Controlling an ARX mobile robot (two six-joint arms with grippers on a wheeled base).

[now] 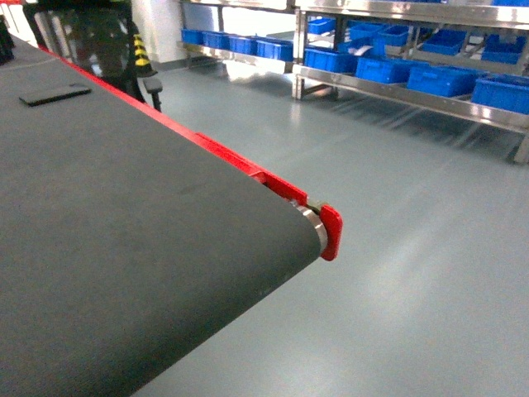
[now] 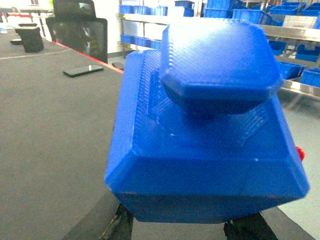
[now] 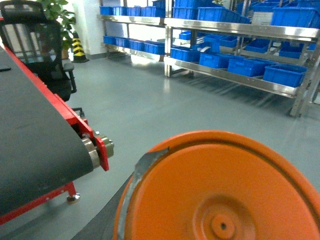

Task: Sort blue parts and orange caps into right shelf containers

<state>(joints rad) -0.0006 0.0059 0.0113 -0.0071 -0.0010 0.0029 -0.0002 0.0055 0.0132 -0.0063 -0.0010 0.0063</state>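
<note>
Left gripper (image 2: 175,227) clamps the blue part (image 2: 205,135); right gripper's opening cannot be told, orange cap (image 3: 220,190) covers the lower right of its view.

Left gripper (image 2: 175,227) clamps a blue part (image 2: 205,135), its dark fingers (image 2: 122,222) peeking beneath; right gripper hides behind an orange cap (image 3: 220,190) covering the lower right of its wrist view.

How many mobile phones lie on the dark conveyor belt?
1. The black phone lies flat near the far red edge of the belt, seen in head and left wrist views. The blue part blocks some belt, so others may be hidden.
</note>
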